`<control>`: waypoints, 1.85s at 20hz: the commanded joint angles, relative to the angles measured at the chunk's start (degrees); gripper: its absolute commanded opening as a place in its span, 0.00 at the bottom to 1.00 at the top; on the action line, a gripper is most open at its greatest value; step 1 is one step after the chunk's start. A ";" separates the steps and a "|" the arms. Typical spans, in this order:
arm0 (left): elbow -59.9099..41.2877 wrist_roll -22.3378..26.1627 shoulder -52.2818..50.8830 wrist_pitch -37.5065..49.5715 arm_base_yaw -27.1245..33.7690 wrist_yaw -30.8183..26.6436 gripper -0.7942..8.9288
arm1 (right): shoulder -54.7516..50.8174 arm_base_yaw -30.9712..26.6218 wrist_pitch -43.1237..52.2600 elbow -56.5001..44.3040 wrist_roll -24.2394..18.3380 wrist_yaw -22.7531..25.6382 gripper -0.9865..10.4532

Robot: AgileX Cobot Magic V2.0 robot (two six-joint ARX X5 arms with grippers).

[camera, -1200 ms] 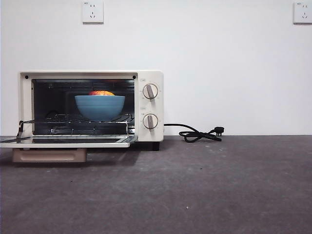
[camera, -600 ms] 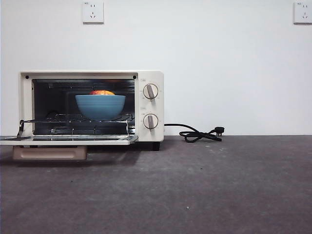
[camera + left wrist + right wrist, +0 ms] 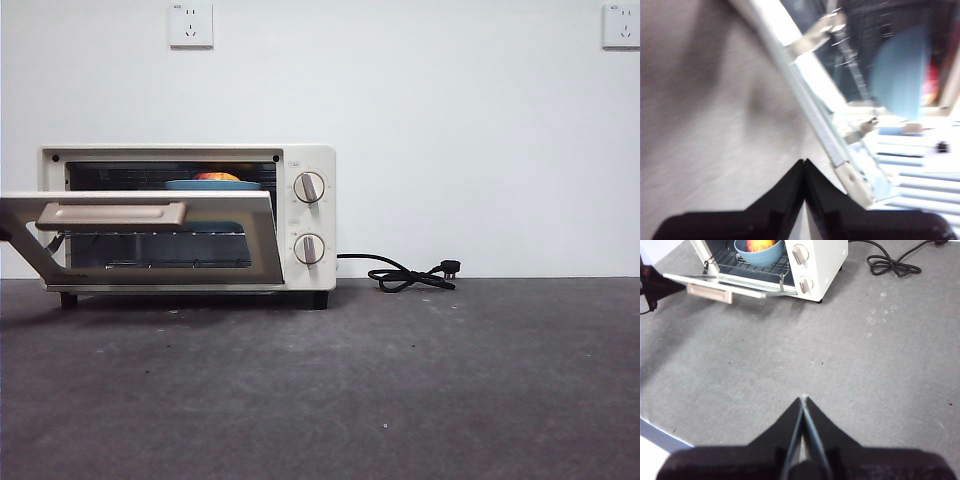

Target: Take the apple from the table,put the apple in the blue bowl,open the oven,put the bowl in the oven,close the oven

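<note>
Cream-white and half shut, the oven point(image 3: 188, 218) stands at the left of the table point(image 3: 400, 380), and its glass door point(image 3: 150, 240) has swung up from lying flat half a second ago to a slanted, partly raised position, with the tan handle point(image 3: 112, 214) now facing the front camera. Behind the door's upper edge the blue bowl point(image 3: 212, 184) shows only as a thin rim on the rack, with the apple point(image 3: 216, 176) peeking above it; both sit inside the oven cavity, as the right wrist view confirms point(image 3: 759, 251).

The left gripper point(image 3: 804, 167) is the one at work. Its fingers are pressed together on nothing, their tip just beside the door's edge point(image 3: 840, 155), apparently pushing it rather than gripping; the blur in that view makes actual contact hard to confirm. In the right wrist view a dark tip at the far left, next to the door, is likely this same gripper point(image 3: 655, 285).

The right gripper point(image 3: 802, 402) waits well apart over bare table, fingers likewise clenched and empty.

Loading is done and only the closing remains, itself roughly halfway. The door should need one further push upward until it seats against the oven face; the risk is the closed tip slipping off the edge and letting the door drop back.

The black cord point(image 3: 410, 275) lies clear at the right.
</note>
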 commanded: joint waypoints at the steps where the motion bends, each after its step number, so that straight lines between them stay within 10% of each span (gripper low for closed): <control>1: -0.04 -5.75 0.13 3.30 -0.48 1.92 0.07 | -0.02 0.04 0.46 -0.55 0.44 0.09 0.08; 9: 1.05 -18.14 -0.33 14.32 -0.59 2.89 0.07 | -0.02 0.04 0.44 -0.55 0.42 0.92 0.08; 24: 10.45 -19.47 -1.07 13.29 -4.35 7.85 0.08 | -0.02 0.04 0.37 -0.55 0.63 8.07 0.09; 31: 10.45 5.66 -17.53 -8.52 -5.81 2.34 0.08 | -0.02 0.04 -0.48 -0.52 0.57 9.07 0.09; 37: 10.45 26.10 -41.16 -27.85 -8.04 -24.92 0.08 | -0.02 0.04 -0.48 -0.52 0.57 9.07 0.09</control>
